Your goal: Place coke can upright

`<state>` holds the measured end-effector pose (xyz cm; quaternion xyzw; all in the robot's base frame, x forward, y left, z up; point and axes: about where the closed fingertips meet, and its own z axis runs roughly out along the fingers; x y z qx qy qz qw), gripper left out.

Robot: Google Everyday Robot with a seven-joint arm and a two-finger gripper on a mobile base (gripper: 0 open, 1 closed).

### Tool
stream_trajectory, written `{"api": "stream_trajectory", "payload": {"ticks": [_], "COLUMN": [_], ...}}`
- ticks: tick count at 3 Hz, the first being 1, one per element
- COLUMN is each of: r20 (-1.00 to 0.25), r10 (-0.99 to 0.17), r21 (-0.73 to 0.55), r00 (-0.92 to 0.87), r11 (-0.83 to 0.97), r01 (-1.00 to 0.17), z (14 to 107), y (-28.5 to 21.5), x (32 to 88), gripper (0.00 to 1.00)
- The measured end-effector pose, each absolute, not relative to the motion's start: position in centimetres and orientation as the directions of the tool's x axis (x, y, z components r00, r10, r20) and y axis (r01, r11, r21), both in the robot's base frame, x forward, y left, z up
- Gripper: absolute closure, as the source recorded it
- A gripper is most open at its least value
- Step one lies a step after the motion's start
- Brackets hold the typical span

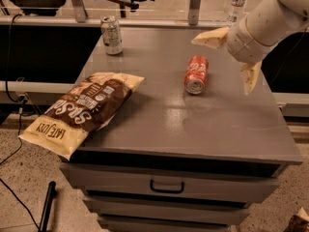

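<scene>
The red coke can lies on its side on the grey cabinet top, silver top facing the front. My gripper hangs just right of the can and slightly above it, open and empty. One cream finger reaches left over the far side of the can, and the other points down at the can's right. Neither touches the can.
A silver-white can stands upright at the back left corner. A brown and yellow chip bag lies at the left, overhanging the edge. A water bottle stands behind the cabinet. Drawers are below the front edge.
</scene>
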<state>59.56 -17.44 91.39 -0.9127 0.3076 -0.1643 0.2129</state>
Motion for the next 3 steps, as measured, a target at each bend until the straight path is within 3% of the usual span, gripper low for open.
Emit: {"api": "stream_trajectory", "payload": {"ticks": [2,3], "r20": [0.323,0.356], "r10": [-0.237,-0.136], "r21": [-0.285,-0.213], "r00": [0.916,0.925], "r11": [-0.948,-0.975], "r01": [-0.145,-0.062], "z": [90.0,88.4], "y": [-16.5,-15.9], "x": [60.1,60.8], "gripper": [0.00,0.00]}}
